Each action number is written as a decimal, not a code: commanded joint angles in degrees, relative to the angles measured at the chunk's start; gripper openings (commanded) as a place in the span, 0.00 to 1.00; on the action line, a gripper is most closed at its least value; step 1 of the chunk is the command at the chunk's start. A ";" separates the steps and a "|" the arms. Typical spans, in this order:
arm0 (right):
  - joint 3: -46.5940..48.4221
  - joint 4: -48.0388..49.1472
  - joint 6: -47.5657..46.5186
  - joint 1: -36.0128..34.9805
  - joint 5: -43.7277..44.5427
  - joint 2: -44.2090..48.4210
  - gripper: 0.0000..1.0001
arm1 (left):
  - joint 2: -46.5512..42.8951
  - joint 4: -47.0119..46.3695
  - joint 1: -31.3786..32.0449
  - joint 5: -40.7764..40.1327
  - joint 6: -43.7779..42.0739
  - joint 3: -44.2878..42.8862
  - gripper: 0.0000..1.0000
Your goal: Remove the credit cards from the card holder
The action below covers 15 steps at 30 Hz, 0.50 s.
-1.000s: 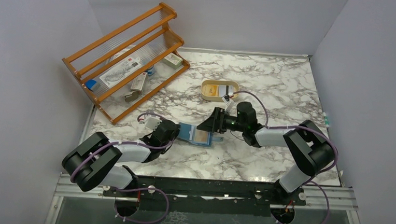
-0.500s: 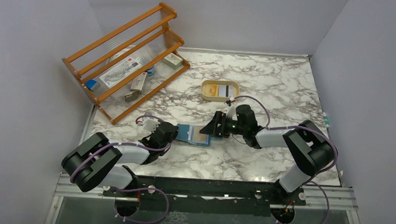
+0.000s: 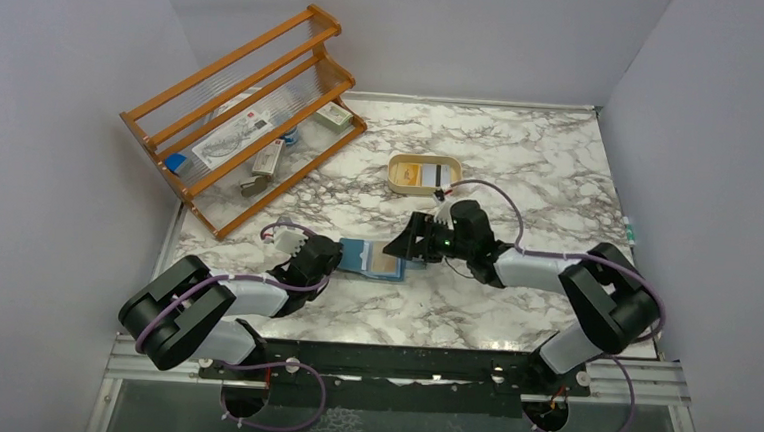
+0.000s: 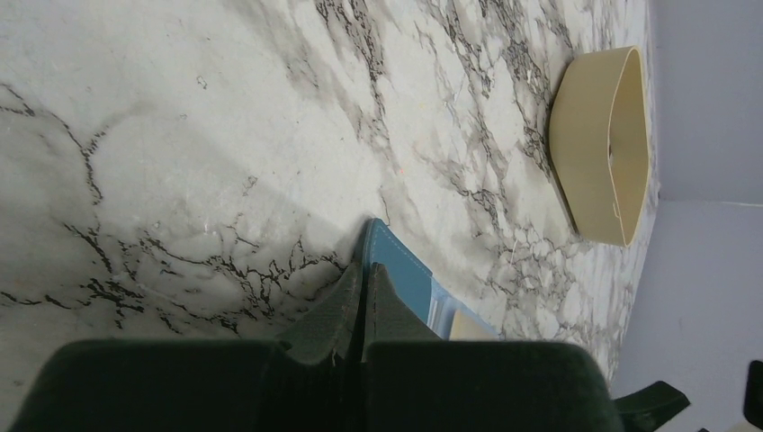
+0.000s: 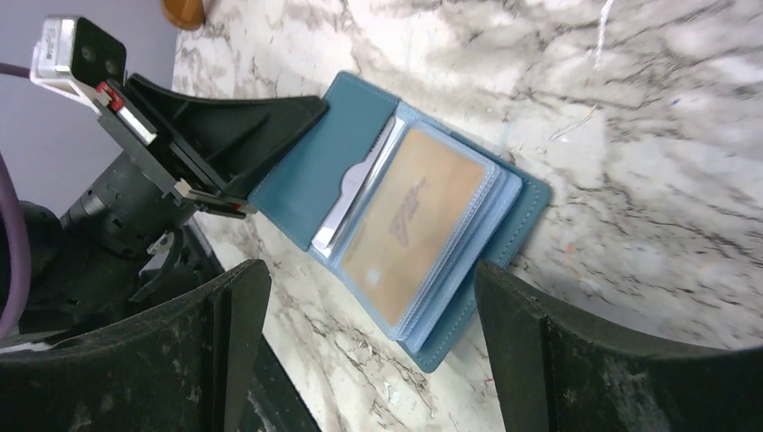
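Marble-pattern table (image 3: 521,164), white with grey and black veins. Boxed in by plain pale grey walls (image 3: 420,28) at left, far side and right. Metal rail (image 3: 398,377) along the near edge, under both arm bases.

Teal card holder (image 3: 373,260) at the near middle of the table, lying open and flat on the marble. Left flap pinched by the left gripper (image 3: 327,256), fingers pressed together on its edge.

From the right wrist: a tan card (image 5: 418,216) behind a clear window on the right half. Edges of pale cards (image 5: 355,193) poking from the slot just beside it.

Low at the right end of the card holder, the right gripper (image 3: 408,246), fingers spread wide, nothing held. In its own camera, fingers well apart with the card holder showing between them.

Cream tray (image 3: 392,172) farther back, right of centre, apart from the card holder. Inside, a yellow card (image 3: 415,176) and a dark-striped card (image 3: 442,172).

Wooden rack (image 3: 244,117) at the far left, set diagonally, two tiers. Printed packets (image 3: 224,141) and small items on the shelves, too small to identify.
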State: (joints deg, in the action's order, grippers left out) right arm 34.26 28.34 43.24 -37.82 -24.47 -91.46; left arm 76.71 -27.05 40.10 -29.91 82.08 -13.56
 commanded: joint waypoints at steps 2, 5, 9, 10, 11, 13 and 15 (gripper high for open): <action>1.04 -8.65 -5.53 -0.33 11.33 7.66 0.89 | -0.48 1.74 -0.12 -2.63 -0.41 0.86 0.00; 1.05 -7.36 -5.47 -0.32 9.46 7.91 0.90 | -0.12 1.68 -0.11 -2.58 -0.48 0.69 0.00; 2.30 -2.18 -3.38 -0.45 1.72 1.41 0.90 | 0.42 1.67 -0.11 -2.32 -0.35 0.32 0.00; 2.49 -0.90 -2.64 -0.48 0.43 -0.17 0.90 | 0.39 1.73 -0.11 -2.32 -0.35 0.29 0.00; 2.51 0.32 -2.03 -0.54 -0.37 -1.45 0.90 | 0.38 1.69 -0.11 -2.32 -0.35 0.29 0.00; 2.57 1.45 -1.60 -0.62 -0.85 -2.72 0.90 | -0.04 1.77 -0.11 -2.47 -0.56 0.53 0.00; 3.03 1.36 -1.75 -0.72 -1.02 -3.34 0.90 | -0.51 1.82 -0.11 -2.57 -0.66 0.79 0.00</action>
State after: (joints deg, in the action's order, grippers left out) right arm 35.75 26.26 40.71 -37.98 -22.15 -93.38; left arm 76.73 -27.05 40.10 -30.06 81.84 -13.56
